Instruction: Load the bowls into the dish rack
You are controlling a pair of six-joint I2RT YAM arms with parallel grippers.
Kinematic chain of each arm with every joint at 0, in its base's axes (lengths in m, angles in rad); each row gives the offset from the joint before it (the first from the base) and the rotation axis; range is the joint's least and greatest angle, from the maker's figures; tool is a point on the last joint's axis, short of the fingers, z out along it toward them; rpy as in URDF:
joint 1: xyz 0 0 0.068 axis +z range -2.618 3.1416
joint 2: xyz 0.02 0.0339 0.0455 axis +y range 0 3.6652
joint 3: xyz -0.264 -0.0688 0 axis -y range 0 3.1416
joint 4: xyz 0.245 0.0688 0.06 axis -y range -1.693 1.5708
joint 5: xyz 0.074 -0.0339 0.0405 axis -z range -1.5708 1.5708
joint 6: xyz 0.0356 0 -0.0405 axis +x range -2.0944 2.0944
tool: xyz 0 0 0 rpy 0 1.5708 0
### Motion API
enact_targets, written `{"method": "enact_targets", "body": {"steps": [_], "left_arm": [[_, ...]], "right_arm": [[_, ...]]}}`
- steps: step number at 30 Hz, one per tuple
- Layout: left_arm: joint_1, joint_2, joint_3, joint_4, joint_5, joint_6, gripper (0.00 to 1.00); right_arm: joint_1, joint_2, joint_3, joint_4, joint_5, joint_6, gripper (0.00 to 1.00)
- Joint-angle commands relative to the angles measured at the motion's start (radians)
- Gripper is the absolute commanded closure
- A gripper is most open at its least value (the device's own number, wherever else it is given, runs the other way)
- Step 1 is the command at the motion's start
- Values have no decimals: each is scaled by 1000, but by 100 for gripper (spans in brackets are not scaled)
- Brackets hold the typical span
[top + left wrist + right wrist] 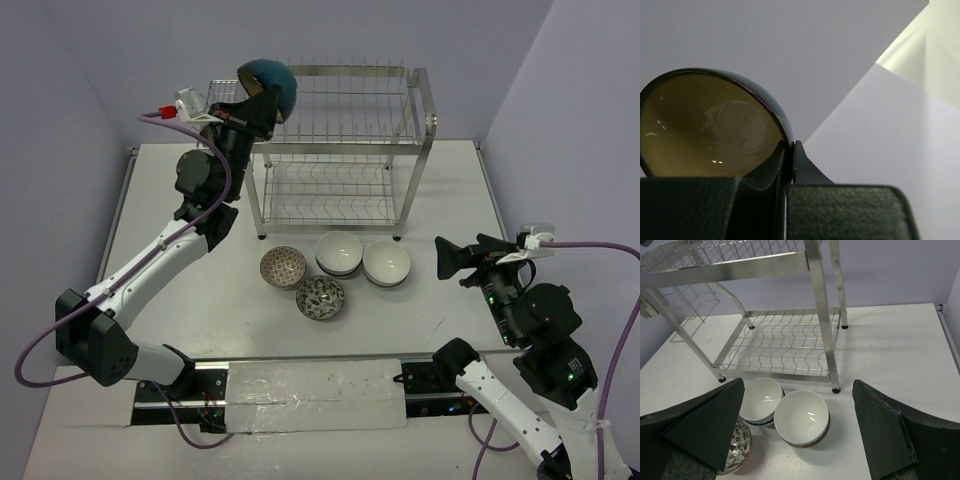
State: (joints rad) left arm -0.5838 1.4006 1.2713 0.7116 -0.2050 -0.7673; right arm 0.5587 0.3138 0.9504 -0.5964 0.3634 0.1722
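Above the white table [200, 300], against lilac walls, your left gripper [255, 100] clamped the teal bowl [272, 80] by its rim, high at the rack's [340, 150] upper left corner. Your right gripper [446, 259] hung open, just right of two white bowls [386, 265] and two patterned bowls [320, 297] lying near the rack.

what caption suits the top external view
Left gripper holds teal bowl at top of dish rack; other bowls sit on table.

Pale lilac walls [90, 60] enclose a white table [450, 200] under even light.
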Motion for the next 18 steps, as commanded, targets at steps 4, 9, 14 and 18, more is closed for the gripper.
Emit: {"method": "enact_targets", "body": {"steps": [4, 9, 14, 18], "left_arm": [[-13, 11, 3, 322, -94, 31, 100], [-37, 66, 36, 374, -119, 63, 100], [-67, 112, 53, 419, -152, 88, 100], [-88, 118, 36, 440, -197, 117, 100]], "right_arm": [[7, 8, 48, -31, -18, -37, 4], [7, -1, 57, -51, -20, -66, 4], [10, -13, 54, -52, -23, -85, 4], [26, -21, 48, -52, -27, -86, 3]]}}
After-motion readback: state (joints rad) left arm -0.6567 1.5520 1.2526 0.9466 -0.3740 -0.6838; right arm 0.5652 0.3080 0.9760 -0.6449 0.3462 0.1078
